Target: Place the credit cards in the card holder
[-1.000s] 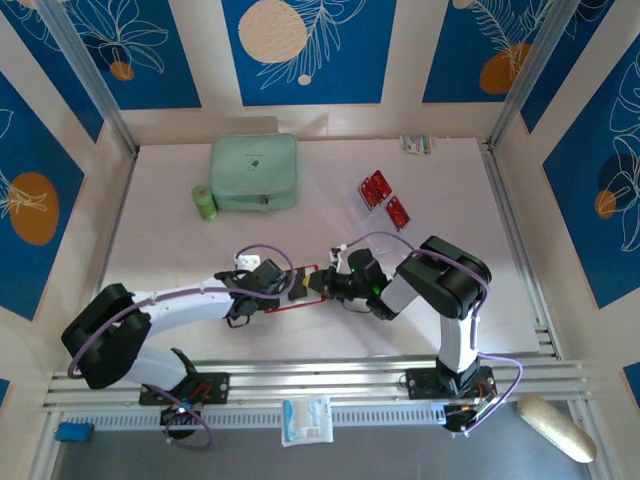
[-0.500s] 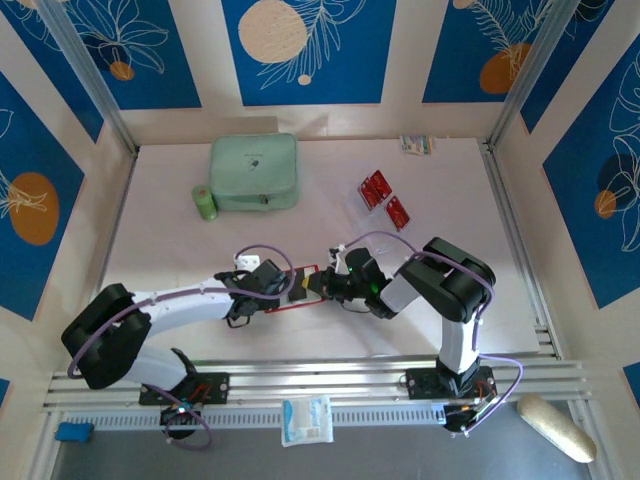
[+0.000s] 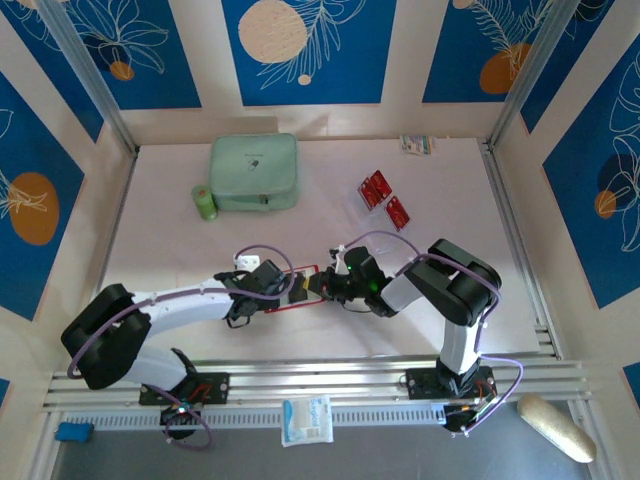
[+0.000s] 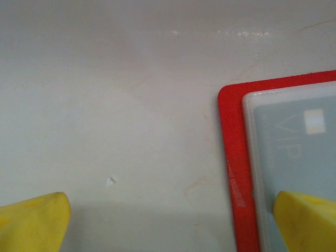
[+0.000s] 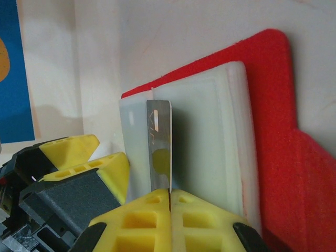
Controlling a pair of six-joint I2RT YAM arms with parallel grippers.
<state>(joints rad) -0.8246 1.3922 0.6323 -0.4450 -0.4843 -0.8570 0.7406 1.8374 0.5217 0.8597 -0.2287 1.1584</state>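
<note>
done: maybe 1 VIP card (image 4: 299,152) in card holder (image 4: 233,173) | right gripper (image 5: 169,197) clenched on 1 card (image 5: 159,144) at clear sleeve (image 5: 210,136) | left gripper (image 4: 168,223) released | todo: 3 red cards (image 3: 373,187), upper right

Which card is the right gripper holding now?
The edge-on card pinched in the right gripper over the card holder; the three red cards lie far back.

Text: "VIP", pale letters | On: grey credit card (image 4: 296,157) behind clear sleeve of red card holder (image 4: 233,157) | Other: markings on far red cards (image 3: 385,198), too small to read
</note>
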